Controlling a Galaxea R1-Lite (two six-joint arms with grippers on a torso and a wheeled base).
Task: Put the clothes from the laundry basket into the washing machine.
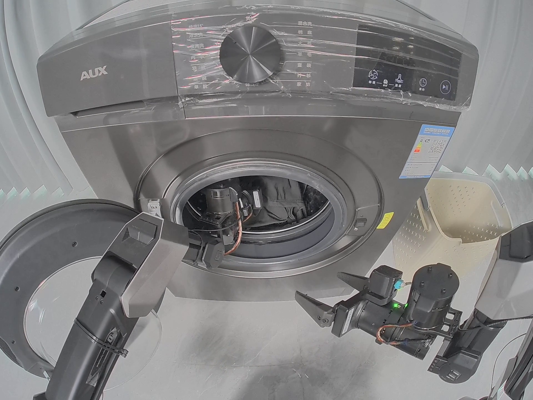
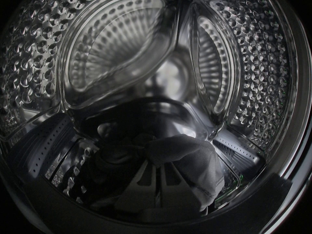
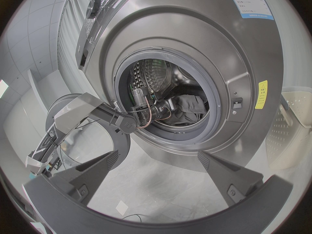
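Grey steel ahead of me: the washing machine (image 1: 266, 134) stands on a pale floor (image 1: 250, 351).

Far left: its round door (image 1: 50, 251) is swung wide open, well away from the port.

Left of centre: my left arm rises past the door's edge and goes in through the port. The left gripper (image 1: 254, 200) sits inside the drum (image 2: 253, 49), right up against the clothes (image 1: 280, 195). Its fingers are still nearly shut but starting to open.

Centre: the clothes are a dark bundle low in the drum, behind the rubber seal, from the middle of the opening over to its right. In the left wrist view a grey fold of the bundle lies at the drum's bottom, with the dimpled, perforated wall and the paddles curving around it.

Right of centre: the right gripper (image 1: 317, 285) hangs above the floor, lower than the port and clear of the machine's front. It is aimed toward the opening. Its fingers (image 3: 224, 176) are spread wide, released and holding nothing.

Far right: the laundry basket (image 1: 461, 218), cream perforated plastic, stands just beside the machine's right side. It is upright, and I see its inner wall from above.
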